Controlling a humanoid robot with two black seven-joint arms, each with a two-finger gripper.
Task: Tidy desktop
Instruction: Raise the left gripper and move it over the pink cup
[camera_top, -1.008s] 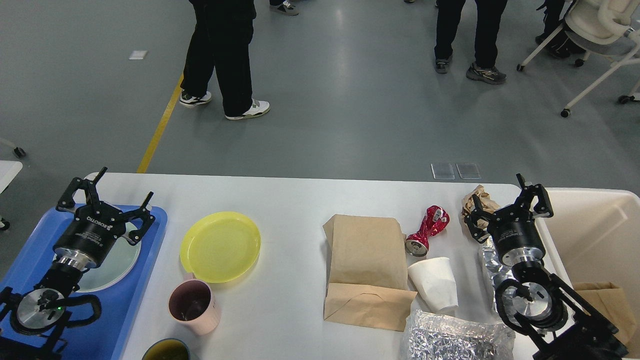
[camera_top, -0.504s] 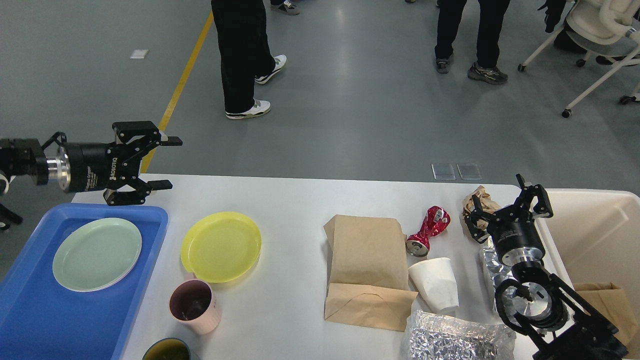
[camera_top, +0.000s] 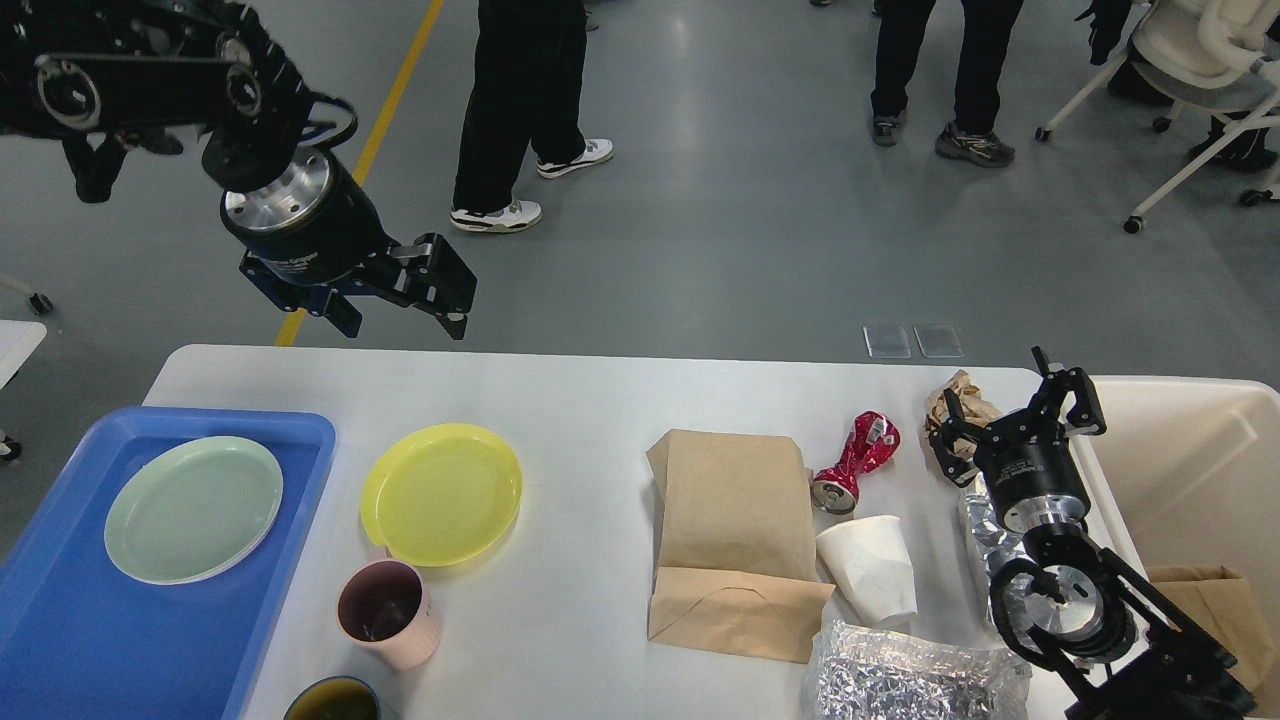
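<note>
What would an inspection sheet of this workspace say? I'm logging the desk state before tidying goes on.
Surface: white desktop, partly covered.
Job's things: blue tray holds a pale green plate; yellow plate, pink mug.
Clutter: brown paper bag, crushed red can, white paper cup, foil, crumpled paper.
End effectors: left end effector raised, open, empty; right end effector open beside cream bin.
Cables: black loop near left wrist.
Surroundings: people standing, wheeled chair.
</note>
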